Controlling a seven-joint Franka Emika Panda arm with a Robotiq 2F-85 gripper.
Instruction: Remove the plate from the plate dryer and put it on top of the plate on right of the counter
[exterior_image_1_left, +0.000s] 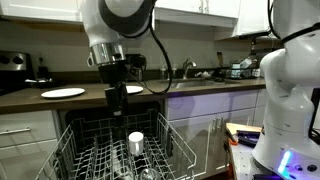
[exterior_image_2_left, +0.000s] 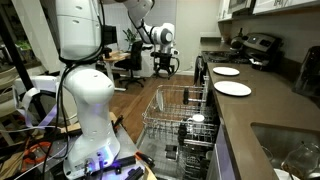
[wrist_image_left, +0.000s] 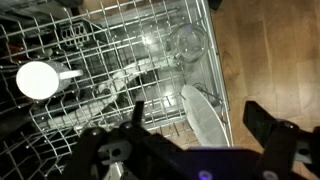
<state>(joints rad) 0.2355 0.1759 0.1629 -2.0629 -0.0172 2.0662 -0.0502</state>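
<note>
Jaws gape over the plate standing edgewise in the plate dryer.

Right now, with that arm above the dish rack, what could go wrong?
The plate stands on edge among the thin wires of the plate dryer; the open end effector might snag a wire or let it slip. A clear glass and white cup nearby could get knocked.

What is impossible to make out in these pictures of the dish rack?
The pincer: in an exterior view its tips blend into the dark background.
The plate: edge-on in the wrist view, with its lower end behind the pincer; lost among the rack wires in one exterior view.
The counter plate: partly behind the pincer in an exterior view.
</note>
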